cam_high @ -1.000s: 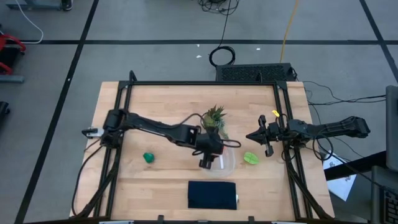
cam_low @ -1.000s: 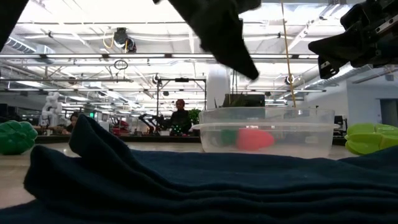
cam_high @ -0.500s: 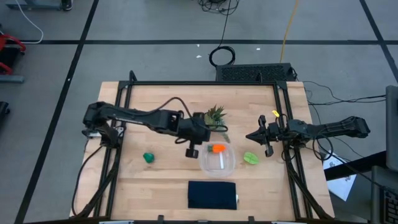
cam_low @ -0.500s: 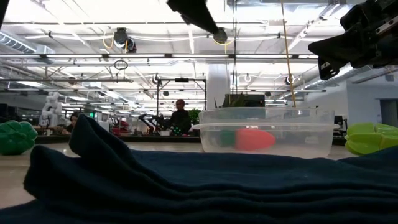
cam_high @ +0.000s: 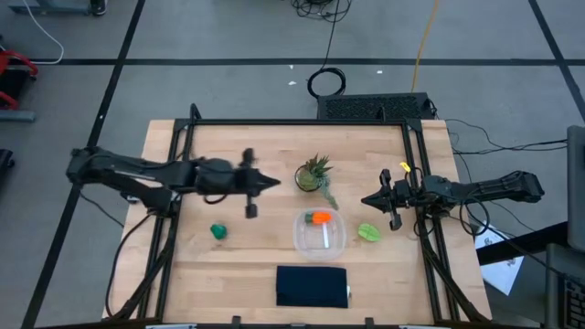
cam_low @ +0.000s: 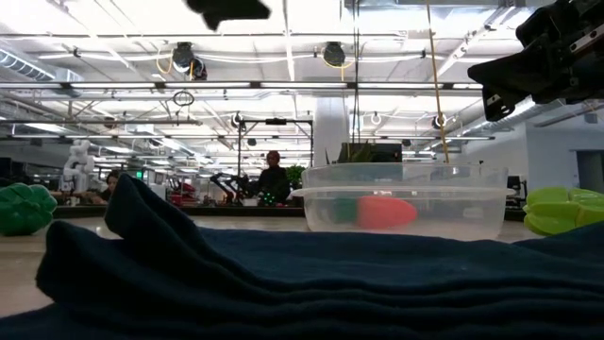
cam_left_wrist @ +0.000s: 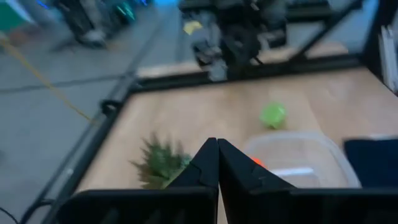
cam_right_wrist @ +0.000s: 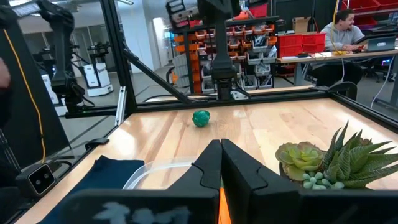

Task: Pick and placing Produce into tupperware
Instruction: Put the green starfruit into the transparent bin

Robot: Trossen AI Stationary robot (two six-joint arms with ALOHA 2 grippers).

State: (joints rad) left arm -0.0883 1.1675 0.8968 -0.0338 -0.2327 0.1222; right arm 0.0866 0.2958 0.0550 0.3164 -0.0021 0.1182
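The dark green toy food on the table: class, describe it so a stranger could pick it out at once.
Start at the wooden table in the high view and find the clear tupperware near its middle. Look well to the left of it, below the left claw, where the dark green piece lies alone on bare wood. It is small, rounded and darker than the lime-green piece on the tupperware's other side.

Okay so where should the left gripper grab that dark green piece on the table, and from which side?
Probably from straight above, fingers closing across its widest middle. The dark green piece sits alone on bare wood on the table's left side, apart from the tupperware, so nothing crowds a top-down approach. It looks small, rounded and lumpy, offering no handle. The left gripper, fingers shut, would need to open first.
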